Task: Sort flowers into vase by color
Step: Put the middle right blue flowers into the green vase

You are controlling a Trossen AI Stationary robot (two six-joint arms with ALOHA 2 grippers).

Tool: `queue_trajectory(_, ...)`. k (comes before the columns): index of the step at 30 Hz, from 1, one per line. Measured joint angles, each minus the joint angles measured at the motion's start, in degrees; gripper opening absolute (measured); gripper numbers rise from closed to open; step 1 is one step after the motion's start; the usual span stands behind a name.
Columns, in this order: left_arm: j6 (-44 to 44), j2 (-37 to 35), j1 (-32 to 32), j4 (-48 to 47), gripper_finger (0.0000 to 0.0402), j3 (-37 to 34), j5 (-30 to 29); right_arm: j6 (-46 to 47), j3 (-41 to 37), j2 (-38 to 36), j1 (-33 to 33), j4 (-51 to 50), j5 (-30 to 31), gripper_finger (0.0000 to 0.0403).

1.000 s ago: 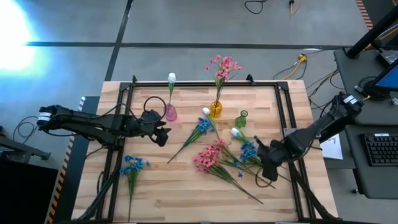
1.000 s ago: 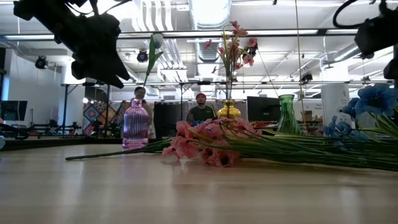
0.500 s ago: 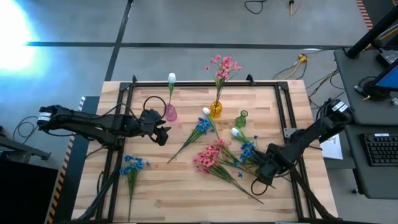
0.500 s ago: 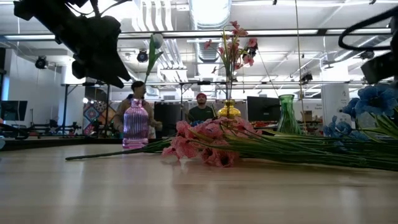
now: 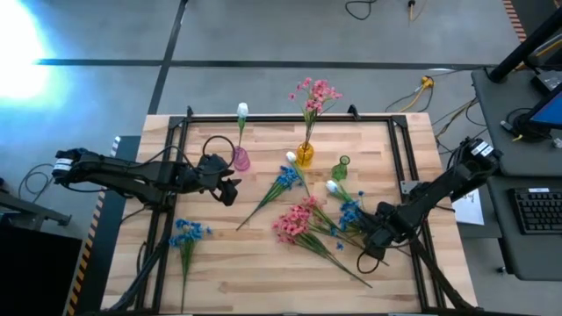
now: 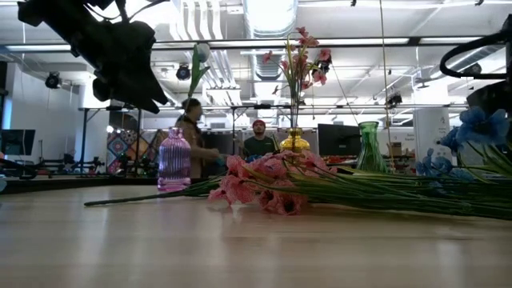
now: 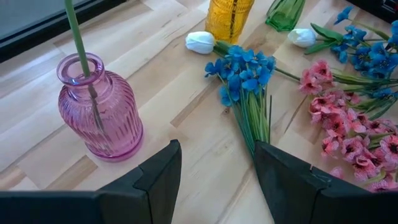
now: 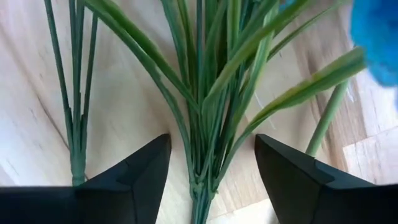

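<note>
Green flower stems (image 8: 205,124) between right gripper's (image 8: 211,168) parted jaws.

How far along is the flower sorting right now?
Done: a white bud stands in the pink vase, a pink spray in the yellow vase. In hand: the right gripper, open, straddles green stems in the pile. Left: the green vase is empty; blue flowers, pink flowers and white buds lie on the table. The left gripper waits, open.
</note>
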Motion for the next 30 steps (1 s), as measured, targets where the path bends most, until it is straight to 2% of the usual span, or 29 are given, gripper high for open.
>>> queue_trajectory(6,0.0,0.0,0.0,0.0,0.0187,0.0,0.0,1.6,-1.7,-1.5,0.0,1.1,0.3,0.0185)
queue_trajectory(21,-0.3,0.0,0.0,0.0,0.0187,0.0,0.0,3.8,-2.0,-7.1,-0.1,0.4,-0.2,0.0022)
queue_trajectory(30,-0.4,0.0,0.0,0.0,0.0187,0.0,0.0,4.5,-0.6,-10.4,-0.1,-1.4,-0.8,0.0025)
